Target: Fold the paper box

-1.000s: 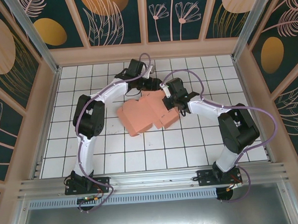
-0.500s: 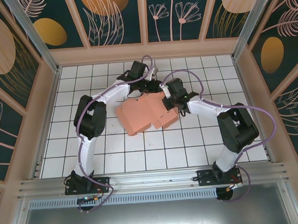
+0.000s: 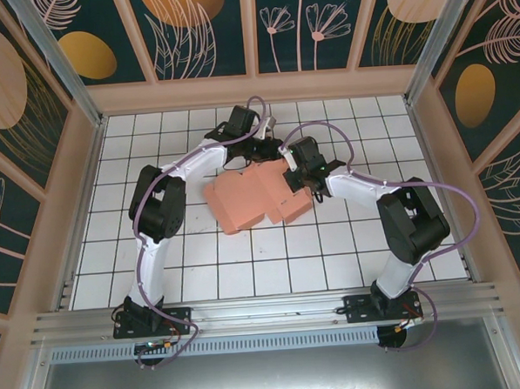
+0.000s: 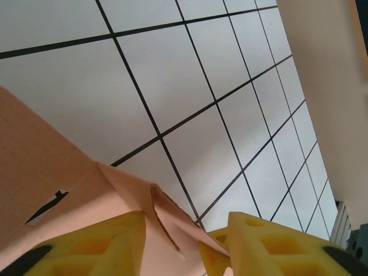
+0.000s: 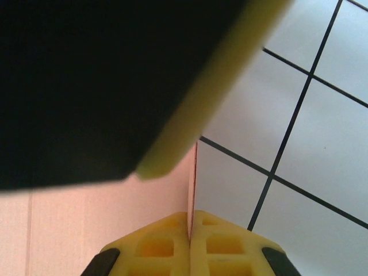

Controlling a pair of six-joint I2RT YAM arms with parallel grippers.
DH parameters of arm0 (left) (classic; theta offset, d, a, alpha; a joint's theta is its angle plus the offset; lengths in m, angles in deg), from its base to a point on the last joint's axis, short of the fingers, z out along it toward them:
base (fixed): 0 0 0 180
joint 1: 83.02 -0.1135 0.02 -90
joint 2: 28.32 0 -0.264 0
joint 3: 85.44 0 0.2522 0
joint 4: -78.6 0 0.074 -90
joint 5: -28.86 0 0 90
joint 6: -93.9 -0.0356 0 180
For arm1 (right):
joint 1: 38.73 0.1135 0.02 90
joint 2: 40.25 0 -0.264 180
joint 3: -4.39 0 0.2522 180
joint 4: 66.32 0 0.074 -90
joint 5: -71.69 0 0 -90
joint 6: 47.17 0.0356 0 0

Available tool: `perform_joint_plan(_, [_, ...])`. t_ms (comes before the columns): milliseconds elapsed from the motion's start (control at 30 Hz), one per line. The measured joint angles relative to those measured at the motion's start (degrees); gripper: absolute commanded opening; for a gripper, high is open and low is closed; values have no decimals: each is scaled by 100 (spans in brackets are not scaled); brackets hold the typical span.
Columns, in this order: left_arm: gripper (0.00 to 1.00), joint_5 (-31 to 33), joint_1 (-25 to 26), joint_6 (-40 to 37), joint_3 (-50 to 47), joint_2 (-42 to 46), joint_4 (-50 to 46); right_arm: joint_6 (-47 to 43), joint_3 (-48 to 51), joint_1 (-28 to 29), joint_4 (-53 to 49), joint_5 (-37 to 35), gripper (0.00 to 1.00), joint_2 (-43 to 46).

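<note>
The salmon-pink paper box [image 3: 247, 199] lies partly folded on the white tiled floor [image 3: 202, 258], between the two arms. My left gripper [image 3: 262, 151] is at its far edge. In the left wrist view this gripper [image 4: 187, 230] is open, and a raised, creased flap of the paper box [image 4: 132, 195] lies in the gap, its tip against the right finger. My right gripper [image 3: 292, 180] is at the box's right side. Its yellow fingers [image 5: 190, 221] are shut on a thin upright edge of the paper box [image 5: 86, 218].
A dark, blurred body with a pale yellow edge [image 5: 86, 86] hangs close above the right gripper. A wooden rim [image 3: 254, 90] closes off the floor at the back and sides. Both arms arch inward over the floor's far half.
The left gripper has moved right along the box's far edge, closer to the right gripper, and its jaws have narrowed. The box has shifted slightly. The right gripper has kept its pinch.
</note>
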State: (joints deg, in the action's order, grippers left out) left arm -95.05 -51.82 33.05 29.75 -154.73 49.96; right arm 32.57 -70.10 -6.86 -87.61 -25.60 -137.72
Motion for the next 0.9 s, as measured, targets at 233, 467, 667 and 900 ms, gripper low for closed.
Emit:
perform_joint_plan(233, [61,645,4,-52,-492,417,260,4,-11,4,4,-15,0,-7])
perform_joint_plan(467, [74,1764,-52,-98,-1508,1821,787,11,-11,-17,-20,4,0,-13])
perform_joint_plan(667, [81,2162,-284,61,-2575,2741,1744,4,-11,-17,-22,-4,0,-13])
perform_joint_plan(900, [87,2505,-769,273,-3418,2778,1982,-149,-11,0,-42,-313,0,-13])
